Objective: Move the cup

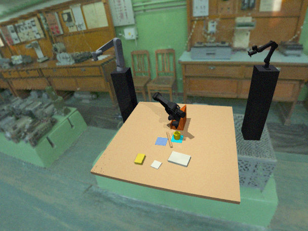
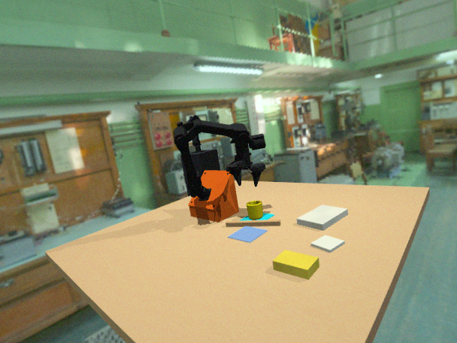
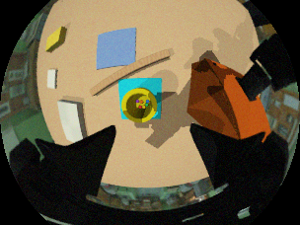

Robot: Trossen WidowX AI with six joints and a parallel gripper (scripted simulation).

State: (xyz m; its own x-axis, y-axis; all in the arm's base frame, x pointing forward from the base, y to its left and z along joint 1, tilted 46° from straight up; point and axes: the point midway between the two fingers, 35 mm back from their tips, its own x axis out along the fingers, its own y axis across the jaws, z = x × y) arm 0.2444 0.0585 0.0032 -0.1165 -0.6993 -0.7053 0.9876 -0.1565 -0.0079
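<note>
The yellow cup stands upright on the cyan pad. In the wrist view several small coloured marbles lie inside it, and none show outside it. The blue pad is bare. My gripper is wide open and empty, above the cup and a little toward the arm's base, not touching the cup. In the top view the fingertips are hard to make out.
A thin wooden strip lies between the pads. A large white block, a small white tile and a yellow block lie farther out. An orange wedge stands near the arm's base.
</note>
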